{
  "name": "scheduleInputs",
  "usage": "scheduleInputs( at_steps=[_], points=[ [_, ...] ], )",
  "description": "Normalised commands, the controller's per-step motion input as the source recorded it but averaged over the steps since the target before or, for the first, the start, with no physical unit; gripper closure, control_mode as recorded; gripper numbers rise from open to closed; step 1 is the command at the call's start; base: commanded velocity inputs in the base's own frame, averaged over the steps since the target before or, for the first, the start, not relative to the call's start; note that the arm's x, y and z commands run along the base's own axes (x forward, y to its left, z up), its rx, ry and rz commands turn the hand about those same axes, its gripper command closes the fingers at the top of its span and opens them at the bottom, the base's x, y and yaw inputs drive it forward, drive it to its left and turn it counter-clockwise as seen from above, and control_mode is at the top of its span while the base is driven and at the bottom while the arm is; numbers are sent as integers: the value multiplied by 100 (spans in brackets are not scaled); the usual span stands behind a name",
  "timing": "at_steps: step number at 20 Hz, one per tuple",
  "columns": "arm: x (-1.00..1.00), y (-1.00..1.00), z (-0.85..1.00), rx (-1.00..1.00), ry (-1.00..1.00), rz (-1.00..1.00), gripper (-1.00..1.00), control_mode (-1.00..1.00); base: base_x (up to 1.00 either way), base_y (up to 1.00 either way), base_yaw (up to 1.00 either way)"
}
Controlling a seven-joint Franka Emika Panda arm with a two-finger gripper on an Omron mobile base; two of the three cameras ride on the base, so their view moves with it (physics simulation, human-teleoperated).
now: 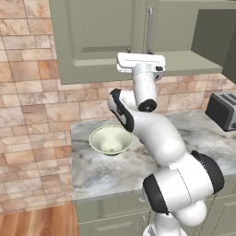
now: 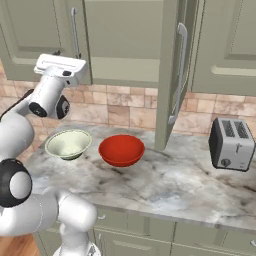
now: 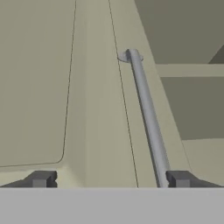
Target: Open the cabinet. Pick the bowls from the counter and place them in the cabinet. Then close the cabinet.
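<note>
The sage-green cabinet (image 1: 92, 32) has its left door shut and its right door (image 2: 172, 75) swung out over the counter, showing the shelf (image 1: 193, 60). My gripper (image 3: 110, 179) is open and faces the bottom of the left door. That door's silver bar handle (image 3: 146, 109) runs just inside my right fingertip (image 3: 179, 178), and nothing is held. The white hand (image 2: 60, 67) hangs just below the handle (image 2: 75, 32). The cream-white bowl (image 1: 110, 139) (image 2: 68, 143) and the red bowl (image 2: 121, 149) sit side by side on the marbled counter (image 2: 175, 185).
A silver toaster (image 2: 231, 144) (image 1: 222, 109) stands on the counter at the right. The open door's lower edge hangs close above the counter right of the red bowl. Tan brick wall (image 1: 27, 92) lies left of the counter, and drawer fronts (image 2: 150, 227) run below its edge.
</note>
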Motion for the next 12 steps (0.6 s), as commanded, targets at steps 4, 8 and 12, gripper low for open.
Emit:
scheduleInputs(
  at_steps=[4,8,12],
  points=[
    [54,-44,0,0,0,6,-100,-100,0,0,0],
    [53,-76,0,1,0,11,-100,-100,0,0,0],
    [50,-85,0,3,0,15,-100,-100,0,0,0]
  ],
)
